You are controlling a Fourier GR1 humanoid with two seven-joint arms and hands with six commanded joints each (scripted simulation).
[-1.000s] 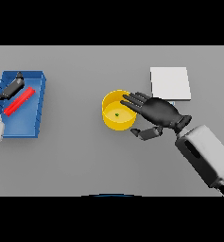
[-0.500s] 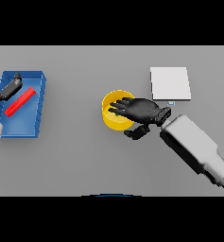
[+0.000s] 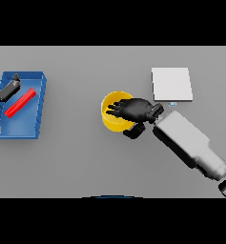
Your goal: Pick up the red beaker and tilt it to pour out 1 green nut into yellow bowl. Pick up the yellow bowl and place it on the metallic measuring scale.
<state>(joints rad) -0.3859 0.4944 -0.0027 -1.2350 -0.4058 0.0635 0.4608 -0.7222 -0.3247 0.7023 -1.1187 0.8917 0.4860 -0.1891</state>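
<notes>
Right hand [image 3: 136, 110] further over yellow bowl [image 3: 112, 120]

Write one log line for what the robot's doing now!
right hand: over yellow bowl | left hand: at blue tray | scale: bare

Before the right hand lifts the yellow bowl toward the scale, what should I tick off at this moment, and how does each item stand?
1. Right hand over the yellow bowl: ok, fingers reach across its opening and the thumb sits below its rim.
2. Firm grip on the bowl: cannot tell, the hand hides the near rim.
3. Green nut inside the bowl: ok, a bit of it shows beneath the fingers.
4. Metallic measuring scale free on top: ok, nothing lies on it.
5. Red beaker out of the way: ok, it lies in the blue tray.
6. Left hand clear of the path: ok, at the tray.
</notes>
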